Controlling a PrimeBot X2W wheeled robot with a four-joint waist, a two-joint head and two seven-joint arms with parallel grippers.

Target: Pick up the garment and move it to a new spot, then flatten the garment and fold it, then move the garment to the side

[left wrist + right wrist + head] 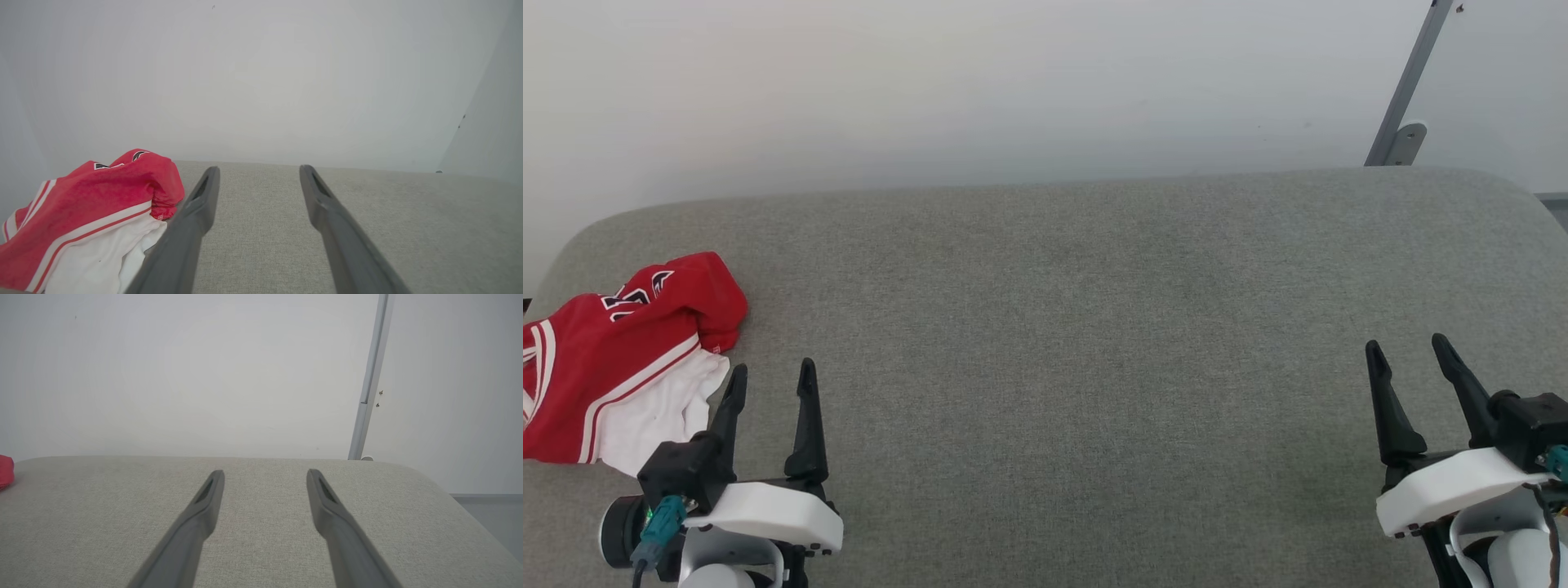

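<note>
Far left on the counter (1078, 327) the garment (621, 359) is found, bunched into a loose heap: red body on top, a scrap of black-and-white lettering showing at the far fold, a white sleeve spilled toward the near side. Nothing has been flattened or folded yet, so the pick-up is judged to be the step in hand. Just right of that sleeve the left jaws are seen, spread wide and empty, the two dark fingers (807, 416) pointed away over the grey fabric top; in the left wrist view the garment (81, 212) is caught right beside one finger, so close that contact cannot be ruled in or out. That stance is read as readiness: the nearer arm is parked next to the work. Across the middle a broad bare stretch of counter is left free, likely where the garment is to be laid out. Over at the right, well apart from the heap, the right jaws are likewise held spread and empty, fingers (1388, 408) well above the counter, presumably held back until two corners are wanted. Beyond them a grey metal post (1409, 82) is seen against the pale wall.
</note>
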